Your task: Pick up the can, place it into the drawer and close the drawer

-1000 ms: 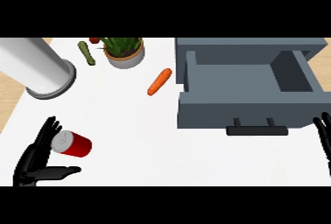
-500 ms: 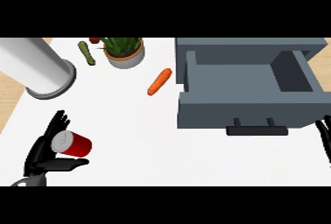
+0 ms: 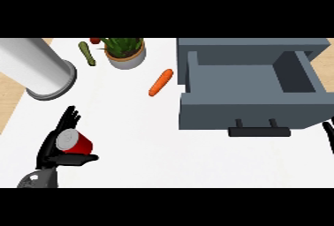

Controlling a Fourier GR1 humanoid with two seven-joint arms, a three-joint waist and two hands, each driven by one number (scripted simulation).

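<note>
While the red can [image 3: 74,143] sits low-left on the white counter [image 3: 150,145] w/ your left hand [image 3: 57,148] cupped behind it, fingers spread, thumb under, curl fully round before lifting twd the open grey drawer [image 3: 251,90].

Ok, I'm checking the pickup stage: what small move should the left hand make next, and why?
Probably close the fingers and thumb round the red can, then lift. The left hand already cups it, fingers behind and thumb below, but the can appears to sit on the counter still. The drawer stands open to the right, ready to receive it.
</note>
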